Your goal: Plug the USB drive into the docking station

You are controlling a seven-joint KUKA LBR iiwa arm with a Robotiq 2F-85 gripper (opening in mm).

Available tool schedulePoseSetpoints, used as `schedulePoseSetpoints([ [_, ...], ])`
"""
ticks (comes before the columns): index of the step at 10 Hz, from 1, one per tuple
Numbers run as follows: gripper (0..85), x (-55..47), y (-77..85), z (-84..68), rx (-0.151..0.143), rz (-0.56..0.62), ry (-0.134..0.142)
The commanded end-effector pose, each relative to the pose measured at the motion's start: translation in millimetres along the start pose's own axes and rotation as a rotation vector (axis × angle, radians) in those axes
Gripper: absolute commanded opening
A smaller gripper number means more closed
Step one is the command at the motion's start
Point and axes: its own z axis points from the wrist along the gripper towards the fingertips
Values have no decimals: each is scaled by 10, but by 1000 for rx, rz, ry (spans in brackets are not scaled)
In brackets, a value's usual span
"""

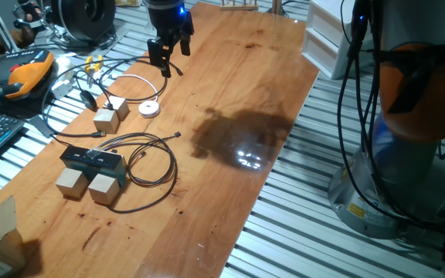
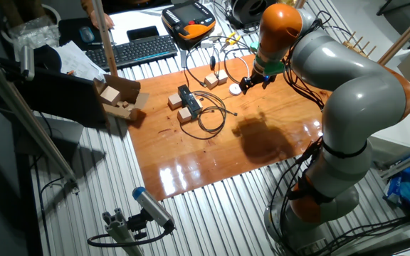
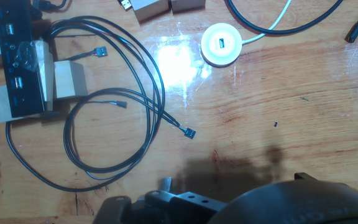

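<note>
Two pale wooden cubes [image 1: 87, 186] sit nearest us in one fixed view, side by side on the wooden table [image 1: 230, 193]. Just behind them, touching or nearly so, lies the docking station [image 1: 91, 160], a flat dark box. A loose coil of thin black cable [image 1: 151, 164] spreads to its right. Farther back stand two more cubes [image 1: 111, 114], then the round white puck [image 1: 149, 109] on its white lead. Farthest of all, the gripper [image 1: 168, 55] hangs above the far end of the table, well apart from the dock.

From that distance we see dark fingers pointing down, and the jaws stand wide open with nothing between them. The other fixed view shows the gripper [image 2: 251, 82] too small to show this clearly. The hand view shows only a dark housing along its lower edge, no fingertips.

What the hand view adds is the dock's port face [image 3: 20, 62], with sockets in a row and cubes pressed against both sides. It also shows a small silver-tipped plug [image 3: 125, 4] at the top edge beside a cube. We cannot tell whether that is the USB drive, and no view shows the drive plainly
</note>
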Motion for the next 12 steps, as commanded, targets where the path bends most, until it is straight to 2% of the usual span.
schedulePoseSetpoints([
  [1,0,-1,0,0,-6,-258,266],
  [12,0,-1,0,0,-11,-292,250],
])
